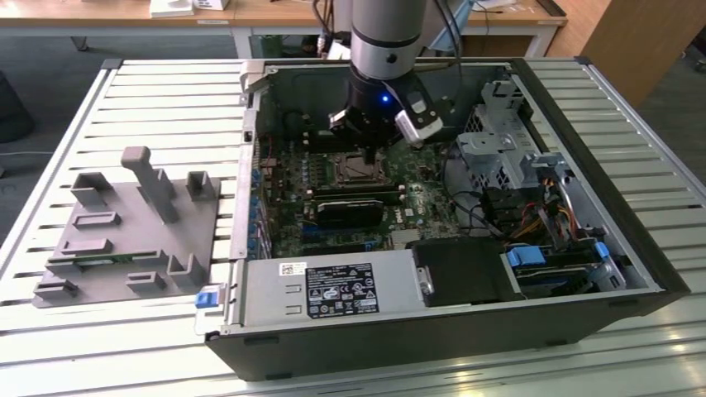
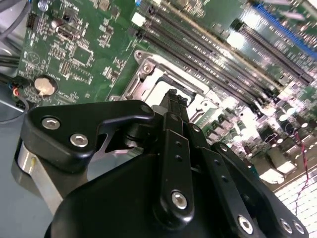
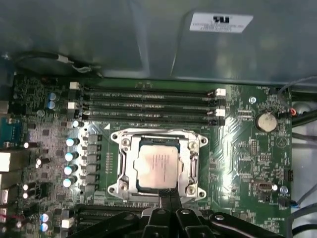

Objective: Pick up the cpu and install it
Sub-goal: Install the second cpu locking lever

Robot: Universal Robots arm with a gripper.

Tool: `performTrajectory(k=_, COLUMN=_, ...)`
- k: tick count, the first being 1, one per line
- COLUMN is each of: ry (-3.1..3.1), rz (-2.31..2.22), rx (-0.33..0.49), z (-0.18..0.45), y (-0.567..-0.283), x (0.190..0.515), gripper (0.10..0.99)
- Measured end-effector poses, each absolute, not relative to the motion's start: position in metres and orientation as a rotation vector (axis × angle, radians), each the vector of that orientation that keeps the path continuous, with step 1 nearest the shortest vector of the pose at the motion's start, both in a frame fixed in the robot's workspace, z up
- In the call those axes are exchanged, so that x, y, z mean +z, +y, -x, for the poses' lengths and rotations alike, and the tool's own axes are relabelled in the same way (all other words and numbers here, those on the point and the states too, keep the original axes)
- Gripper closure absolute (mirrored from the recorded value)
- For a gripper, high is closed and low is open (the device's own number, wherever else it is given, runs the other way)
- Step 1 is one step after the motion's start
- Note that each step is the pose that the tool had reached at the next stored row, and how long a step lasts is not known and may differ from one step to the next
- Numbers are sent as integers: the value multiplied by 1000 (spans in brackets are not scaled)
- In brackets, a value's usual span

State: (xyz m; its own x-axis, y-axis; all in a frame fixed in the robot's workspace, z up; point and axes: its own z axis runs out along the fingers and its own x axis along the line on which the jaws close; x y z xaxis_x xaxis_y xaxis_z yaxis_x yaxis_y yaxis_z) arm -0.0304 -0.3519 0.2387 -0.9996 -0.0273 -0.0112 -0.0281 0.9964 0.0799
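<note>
Motherboard [image 3: 237,148] fills our view: the cpu [image 3: 157,167] lies flat inside its socket [image 3: 157,166], below the memory slots [image 3: 148,104]. Our tool [image 3: 168,196] hangs at the socket's edge, fingertips pressed together, holding nothing.

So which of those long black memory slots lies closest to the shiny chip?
The slot bordering the socket frame that holds the cpu; the other three lie beyond it.

Even daylight fills the exterior view, with pale sheen on the slatted table [image 1: 132,99]. In the second wrist view, glare whitens the motherboard [image 2: 74,54] at right, and the nearby gripper [image 2: 173,106] is sharp.
</note>
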Motion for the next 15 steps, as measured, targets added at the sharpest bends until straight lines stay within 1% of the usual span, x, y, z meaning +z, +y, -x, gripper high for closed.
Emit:
performTrajectory(k=6, ry=3129, rz=43, rx=125, z=31, y=-363, x=238, gripper=980)
performTrajectory(k=15, ry=3129, rz=44, rx=125, z=54, y=-370, x=238, gripper=980)
